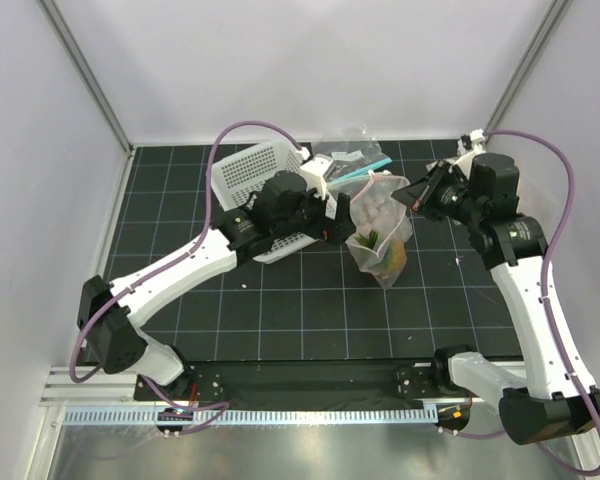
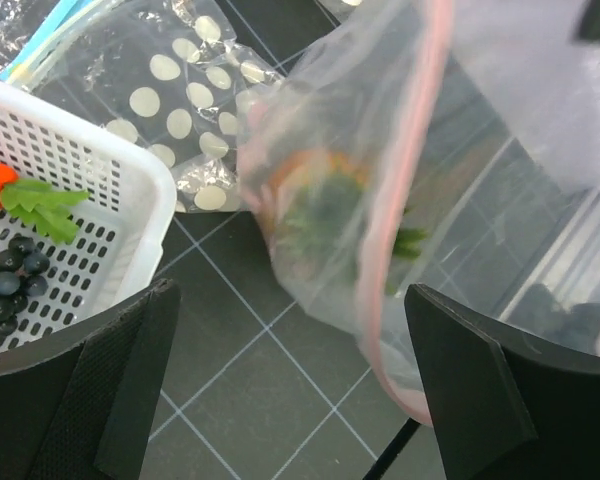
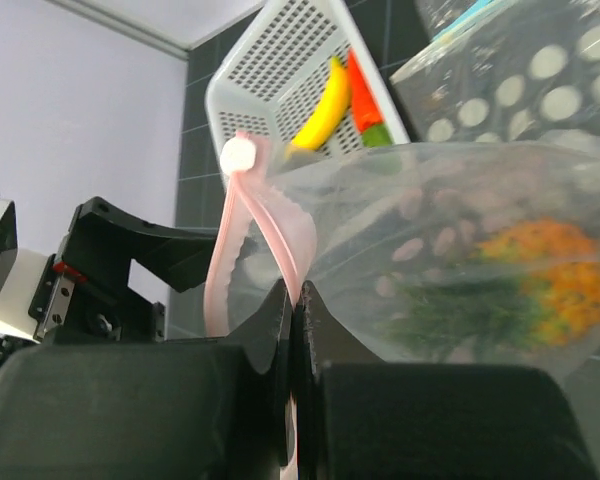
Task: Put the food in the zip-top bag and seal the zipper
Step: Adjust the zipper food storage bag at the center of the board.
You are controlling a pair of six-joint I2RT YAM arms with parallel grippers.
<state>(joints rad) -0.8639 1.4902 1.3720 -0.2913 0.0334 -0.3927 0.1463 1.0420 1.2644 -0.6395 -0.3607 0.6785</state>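
Observation:
The zip-top bag (image 1: 380,215) hangs off the table with its mouth held up. My right gripper (image 1: 413,196) is shut on its pink zipper strip (image 3: 280,235), and a white slider (image 3: 238,155) sits at the strip's end. The orange pineapple (image 3: 555,270) with its green crown lies inside the bag; it also shows in the left wrist view (image 2: 315,185). My left gripper (image 2: 290,400) is open and empty, just left of the bag (image 2: 380,150), and its jaws stand wide apart. The banana (image 3: 323,105), carrot and grapes (image 2: 8,280) lie in the white basket (image 1: 242,172).
A white-dotted bag (image 2: 180,110) and a clear bag with a teal strip (image 1: 360,170) lie behind the basket and the held bag. The left arm reaches over the basket's front. Grey walls stand at the table's far and side edges.

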